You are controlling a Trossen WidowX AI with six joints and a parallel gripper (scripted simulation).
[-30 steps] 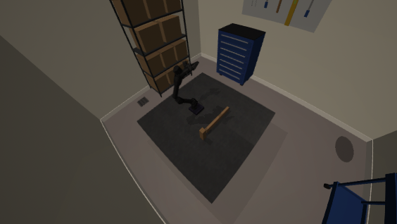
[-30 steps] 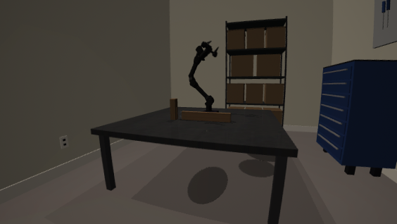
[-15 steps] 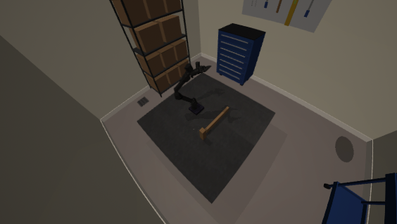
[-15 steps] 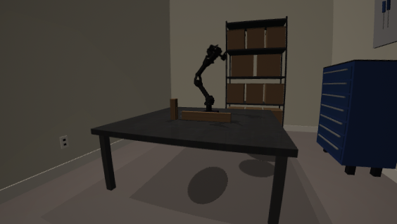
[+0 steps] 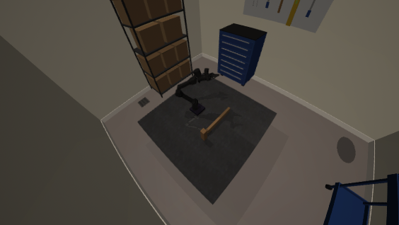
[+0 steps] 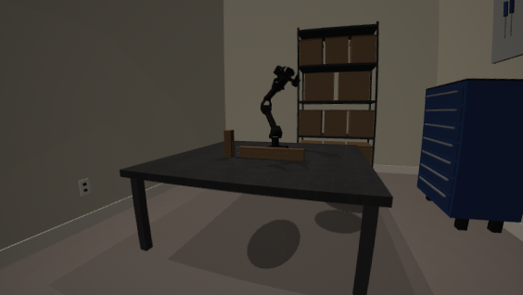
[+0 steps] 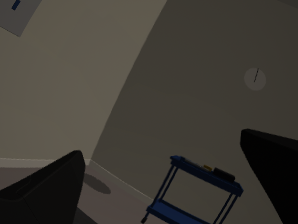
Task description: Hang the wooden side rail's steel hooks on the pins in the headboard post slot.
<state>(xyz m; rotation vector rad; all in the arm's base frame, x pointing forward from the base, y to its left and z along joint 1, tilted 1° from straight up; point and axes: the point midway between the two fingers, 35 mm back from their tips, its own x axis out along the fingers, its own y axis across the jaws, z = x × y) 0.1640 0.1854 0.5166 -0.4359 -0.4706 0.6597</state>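
A dark desk [image 5: 231, 156] [image 6: 260, 178] fills the middle of a dim room, a tall shelf [image 5: 144, 45] [image 6: 376, 93] and blue drawer cabinet [image 5: 235, 56] [image 6: 487, 148] beyond its far side. The wooden rail [image 5: 218, 119] [image 6: 272, 153] lies on it, just right of the upright post [image 5: 204, 134] [image 6: 229, 144] in the exterior view. The hand [image 5: 216, 75] [image 6: 298, 81] [image 7: 164, 149] is raised, wide open, holding nothing. The hooks and pins are too small to make out.

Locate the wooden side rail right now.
The long tan wooden side rail lies on the dark table; in the exterior view it is just right of the upright wooden headboard post.
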